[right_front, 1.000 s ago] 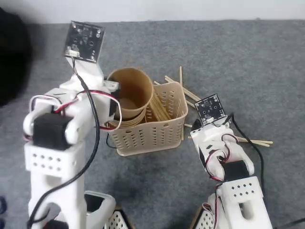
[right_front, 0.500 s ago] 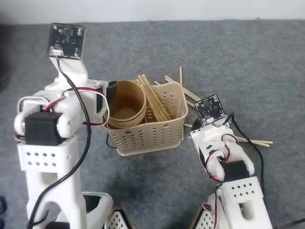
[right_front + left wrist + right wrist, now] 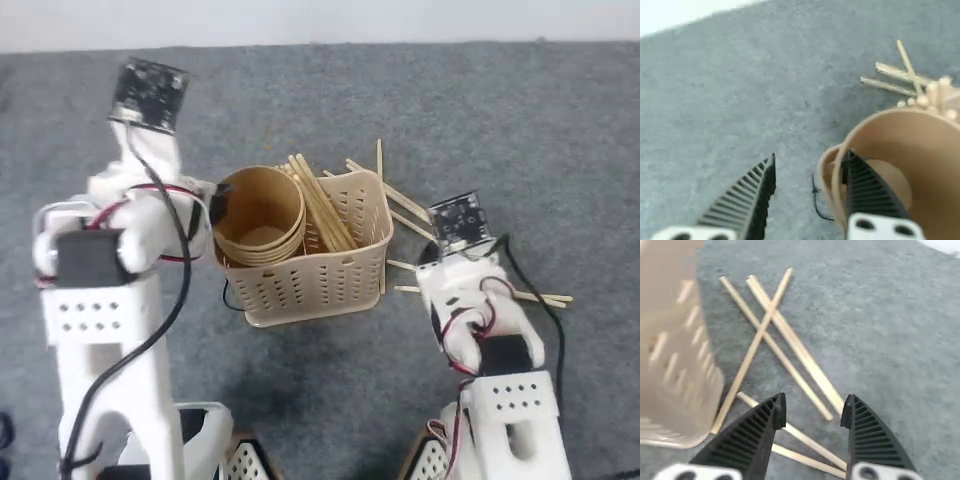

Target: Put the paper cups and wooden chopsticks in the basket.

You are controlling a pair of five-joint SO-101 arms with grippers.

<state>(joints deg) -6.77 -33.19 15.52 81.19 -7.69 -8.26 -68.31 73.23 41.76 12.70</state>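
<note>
A stack of brown paper cups (image 3: 258, 215) stands in the left half of the beige basket (image 3: 310, 285), with several wooden chopsticks (image 3: 322, 205) leaning beside it. My left gripper (image 3: 810, 157) is open at the stack's rim: one finger sits inside the top cup (image 3: 920, 150), the other outside over the carpet. More chopsticks (image 3: 405, 195) lie loose on the carpet right of the basket. My right gripper (image 3: 814, 400) hangs open just above these loose chopsticks (image 3: 790, 347), next to the basket (image 3: 670, 355).
Grey carpet covers the whole surface. More loose chopsticks (image 3: 530, 295) lie beside the right arm (image 3: 475, 310). The left arm's body (image 3: 100, 270) stands close to the basket's left side. Open carpet stretches behind and to the far right.
The left arm lowered the raised paper cup into the stack in the basket and opened its fingers. The right arm swung slightly to the right.
</note>
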